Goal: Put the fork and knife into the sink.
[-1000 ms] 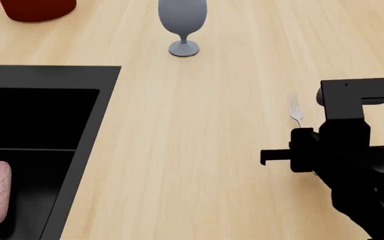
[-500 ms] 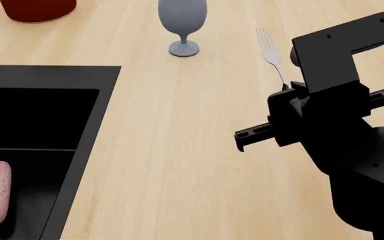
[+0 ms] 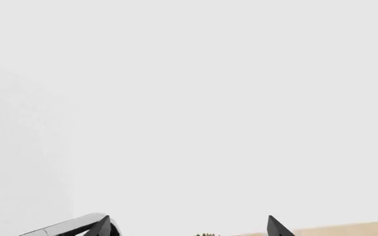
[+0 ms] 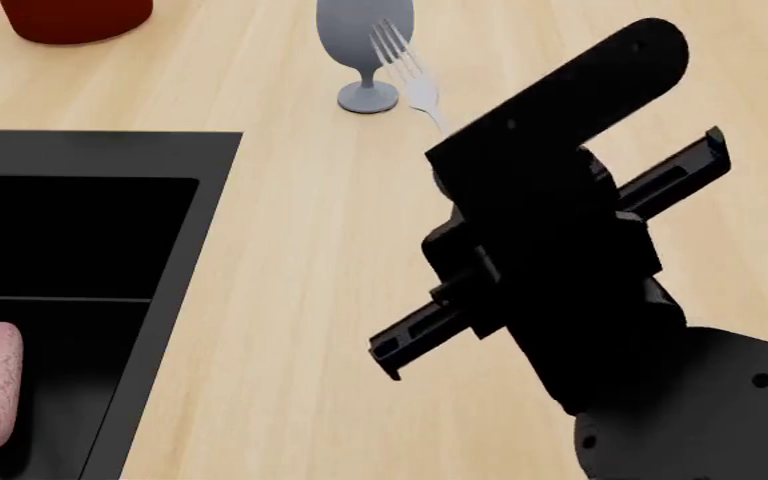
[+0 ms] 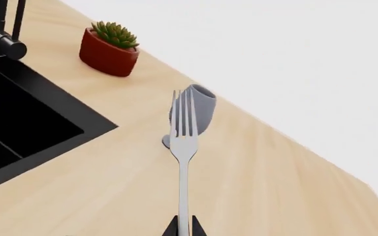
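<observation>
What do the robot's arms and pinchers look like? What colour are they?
The right arm is matte black all over, built from chunky, boxy blocks, with a long flat crossbar and a rounded joint casing dotted with small screw holes. Its right gripper ends in two thin, pointed black fingers. The left gripper shows only two dark pointed tips, one beside a shiny silver-grey piece. No cables or markings are visible.

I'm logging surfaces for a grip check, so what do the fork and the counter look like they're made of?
The fork looks like polished metal: pale silver-grey with soft highlights along its tines and handle. The counter looks like light wood with a matte finish, going by its long, pale grain streaks; it could equally be a laminate print.
</observation>
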Robot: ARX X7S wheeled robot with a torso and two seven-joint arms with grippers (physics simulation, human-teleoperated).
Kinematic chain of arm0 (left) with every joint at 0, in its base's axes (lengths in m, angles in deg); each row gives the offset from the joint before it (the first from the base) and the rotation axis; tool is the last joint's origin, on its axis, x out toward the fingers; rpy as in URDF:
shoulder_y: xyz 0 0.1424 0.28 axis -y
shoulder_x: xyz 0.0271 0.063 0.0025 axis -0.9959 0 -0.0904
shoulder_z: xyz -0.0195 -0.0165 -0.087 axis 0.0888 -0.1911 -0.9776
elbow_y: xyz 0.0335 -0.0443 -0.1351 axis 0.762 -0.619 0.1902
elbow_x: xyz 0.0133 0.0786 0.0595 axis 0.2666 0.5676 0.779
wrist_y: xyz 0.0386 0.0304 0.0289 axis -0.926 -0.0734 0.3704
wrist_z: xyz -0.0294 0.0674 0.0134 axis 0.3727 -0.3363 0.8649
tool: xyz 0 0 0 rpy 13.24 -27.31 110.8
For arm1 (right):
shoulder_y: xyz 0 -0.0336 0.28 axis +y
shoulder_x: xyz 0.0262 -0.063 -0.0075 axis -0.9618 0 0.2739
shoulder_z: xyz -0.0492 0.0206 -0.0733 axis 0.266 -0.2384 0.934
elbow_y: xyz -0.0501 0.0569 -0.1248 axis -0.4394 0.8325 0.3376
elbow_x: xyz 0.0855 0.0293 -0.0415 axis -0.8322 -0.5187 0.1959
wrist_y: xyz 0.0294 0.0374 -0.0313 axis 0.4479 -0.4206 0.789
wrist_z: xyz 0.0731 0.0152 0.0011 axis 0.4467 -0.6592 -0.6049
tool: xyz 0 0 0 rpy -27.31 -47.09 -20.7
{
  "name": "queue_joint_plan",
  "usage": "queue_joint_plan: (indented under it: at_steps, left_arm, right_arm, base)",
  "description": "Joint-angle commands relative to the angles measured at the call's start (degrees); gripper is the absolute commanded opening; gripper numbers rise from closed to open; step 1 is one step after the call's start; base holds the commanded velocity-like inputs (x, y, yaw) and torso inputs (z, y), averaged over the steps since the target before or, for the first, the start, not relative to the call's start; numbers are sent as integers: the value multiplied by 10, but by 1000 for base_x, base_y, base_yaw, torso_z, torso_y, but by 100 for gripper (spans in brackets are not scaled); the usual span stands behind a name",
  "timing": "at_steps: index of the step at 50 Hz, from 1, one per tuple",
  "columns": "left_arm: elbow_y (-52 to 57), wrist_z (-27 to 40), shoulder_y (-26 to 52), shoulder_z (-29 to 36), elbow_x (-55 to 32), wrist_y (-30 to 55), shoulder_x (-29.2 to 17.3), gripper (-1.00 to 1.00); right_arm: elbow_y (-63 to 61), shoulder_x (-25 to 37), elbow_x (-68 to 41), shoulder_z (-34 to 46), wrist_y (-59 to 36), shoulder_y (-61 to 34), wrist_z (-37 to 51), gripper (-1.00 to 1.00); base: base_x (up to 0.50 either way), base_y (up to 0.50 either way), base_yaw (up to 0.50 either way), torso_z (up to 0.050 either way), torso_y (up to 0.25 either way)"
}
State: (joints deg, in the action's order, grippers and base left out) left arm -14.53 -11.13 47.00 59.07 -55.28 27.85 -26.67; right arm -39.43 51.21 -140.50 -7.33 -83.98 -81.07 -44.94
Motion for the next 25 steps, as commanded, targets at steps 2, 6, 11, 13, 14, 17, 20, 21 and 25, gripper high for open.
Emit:
queue_joint_plan:
  at_steps: [2, 6, 11, 13, 14, 17, 20, 21, 25]
  left_arm:
    - [3, -27, 47, -12, -12, 59, 24, 100]
    - [9, -52, 48, -33, -39, 72, 40, 100]
    - [31, -83, 42, -41, -72, 69, 54, 100]
    - [31, -100, 40, -60, -94, 76, 71, 100]
    - [34, -104, -8, -59, -95, 35, 72, 100]
    - [29, -131, -15, -82, -127, 34, 88, 100]
    - [8, -149, -17, -104, -150, 31, 101, 100]
    - [-4, -155, -16, -113, -157, 28, 105, 100]
    - [-37, -170, 33, -148, -190, 71, 118, 100]
  right_arm:
    - [-59, -15, -33, -13, -11, -5, 9, -100]
    - [-74, -17, -51, -15, -15, -6, 20, -100]
    - [-79, -18, -72, -22, -18, -8, 33, -100]
    - [-83, -18, -83, -25, -20, -9, 42, -100]
    - [-84, -17, -88, -26, -22, -10, 46, -100]
    - [-86, -17, -108, -30, -29, -18, 61, -100]
    - [-86, -19, -123, -32, -32, -23, 73, -100]
    - [-86, -19, -123, -30, -31, -23, 74, -100]
    - [-82, -20, -115, -23, -29, -23, 71, -100]
  base:
    - [0, 0, 0, 0, 0]
    - [0, 0, 0, 0, 0]
    - [0, 0, 0, 0, 0]
    - [0, 0, 0, 0, 0]
    - [0, 0, 0, 0, 0]
    - [0, 0, 0, 0, 0]
    - [0, 0, 0, 0, 0]
    - [0, 0, 0, 0, 0]
    - [0, 0, 0, 0, 0]
